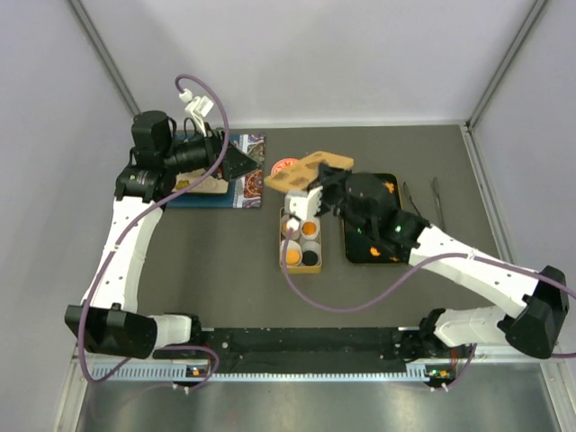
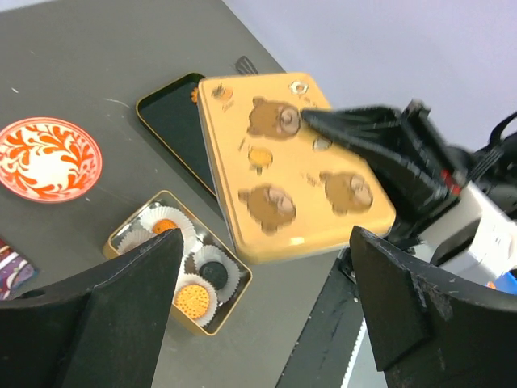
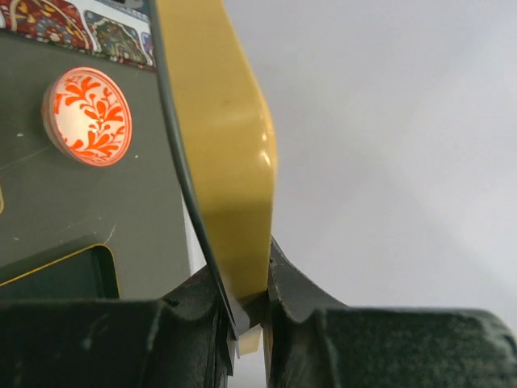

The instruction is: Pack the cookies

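- Holding the yellow lid (image 2: 295, 174) aloft at the centre of the top view, I judge this to be the lid step. It hangs tilted just above and beyond the open tin (image 2: 136, 214) and is not seated.
- The cookies (image 2: 192, 301) sit in white paper cups inside that tin, at the lower left of the left wrist view. I can see two orange and one black. A few orange specks also lie on the black tray (image 1: 353, 252) right of the tin.
- Next I would pass the lid to my open left gripper, closing that on it before the right one lets go.
- My right gripper (image 3: 249, 307) is clamped on the lid's edge, its arm stretched from lower right to centre.
- My left gripper (image 1: 241, 164) is spread wide with nothing in it, at the upper left over a patterned mat (image 1: 250, 191).
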{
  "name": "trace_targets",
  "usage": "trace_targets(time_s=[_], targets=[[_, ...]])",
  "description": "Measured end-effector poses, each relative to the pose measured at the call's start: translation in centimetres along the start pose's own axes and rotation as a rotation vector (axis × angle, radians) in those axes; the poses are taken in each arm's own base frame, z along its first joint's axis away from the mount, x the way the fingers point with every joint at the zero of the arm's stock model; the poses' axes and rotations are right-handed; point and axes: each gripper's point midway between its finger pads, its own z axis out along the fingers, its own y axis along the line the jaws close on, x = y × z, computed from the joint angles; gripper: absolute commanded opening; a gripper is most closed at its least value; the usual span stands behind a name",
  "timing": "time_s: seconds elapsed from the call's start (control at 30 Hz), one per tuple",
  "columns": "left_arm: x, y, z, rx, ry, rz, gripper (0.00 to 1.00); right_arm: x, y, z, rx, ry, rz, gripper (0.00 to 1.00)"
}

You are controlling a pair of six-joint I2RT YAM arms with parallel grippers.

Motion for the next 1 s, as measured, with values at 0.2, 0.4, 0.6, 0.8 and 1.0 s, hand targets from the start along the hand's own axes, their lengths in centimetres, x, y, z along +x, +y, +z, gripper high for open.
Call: trace_targets(time_s=[0.2,0.4,0.6,0.8,1.0], targets=[[1.2,0.4,0.5,0.032,0.06,-0.07,0.89,-2.4,3.7,-1.4,0.063,-0.088,-0.196,0.0],[3.3,1.9,1.4,0.04,0.141,-0.16,0.9,-3.7,3.8,-2.3,0.194,-0.14,-0.315,0.0],[5.1,2.1,2.4,0.068,0.204,-0.199,0.9,-4.7,2.7,-3.4,0.342,-0.181,-0.395,0.0],[6.2,1.8,3.4,0.104,0.245,-0.213,0.9,-6.4,2.3,-4.1,0.433,-0.244,-0.445,0.0],[6.9,1.4,4.1,0.149,0.276,-0.241,0.83,-7.0,2.9,-3.9,0.448,-0.272,-0.48,0.0]])
